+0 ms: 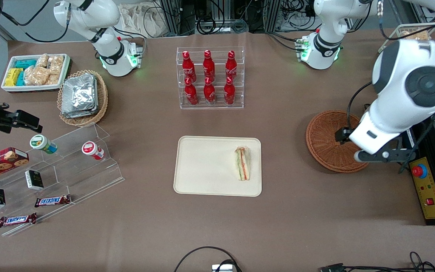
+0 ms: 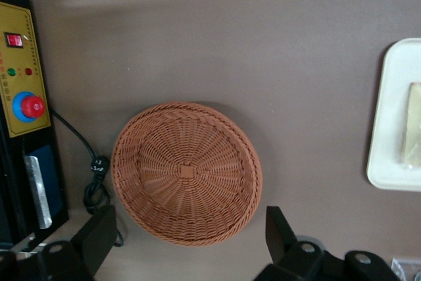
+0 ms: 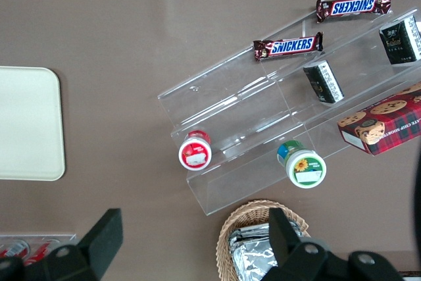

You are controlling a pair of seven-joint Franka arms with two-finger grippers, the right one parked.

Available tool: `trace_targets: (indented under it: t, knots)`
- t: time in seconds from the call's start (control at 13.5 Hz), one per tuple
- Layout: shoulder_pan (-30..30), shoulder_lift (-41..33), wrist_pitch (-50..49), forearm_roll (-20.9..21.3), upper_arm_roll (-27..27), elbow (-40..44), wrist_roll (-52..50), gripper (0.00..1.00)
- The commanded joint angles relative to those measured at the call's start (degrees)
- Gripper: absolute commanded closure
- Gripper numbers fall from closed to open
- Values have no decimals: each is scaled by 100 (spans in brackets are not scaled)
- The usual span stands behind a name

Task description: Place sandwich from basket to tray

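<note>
The sandwich (image 1: 242, 163), a pale wedge with green, red and orange layers, lies on the cream tray (image 1: 202, 170), near the tray's edge that faces the basket. Part of it (image 2: 413, 123) shows on the tray (image 2: 391, 110) in the left wrist view. The reddish-brown woven basket (image 1: 325, 141) stands empty toward the working arm's end of the table; its inside (image 2: 186, 172) holds nothing. My gripper (image 2: 187, 241) hangs open high above the basket, with nothing between its fingers (image 2: 279, 231). In the front view the arm partly hides the gripper.
A clear rack of red bottles (image 1: 210, 77) stands farther from the front camera than the tray. A control box with a red button (image 1: 419, 170) sits beside the basket. A tan basket of foil packets (image 1: 81, 96), a snack tray (image 1: 34, 71) and a clear stepped stand (image 1: 51, 181) lie toward the parked arm's end.
</note>
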Motion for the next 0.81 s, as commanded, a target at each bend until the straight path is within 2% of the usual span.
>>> trace_targets:
  t: [0.0,0.3,0.74]
  knots:
    - [179,-720,-84,-169,-41,-372,498,0]
    - [311,-1221,-409,-617,204,-380,1103,0]
    - [531,-1565,-770,-618,178,-389,1317,0]
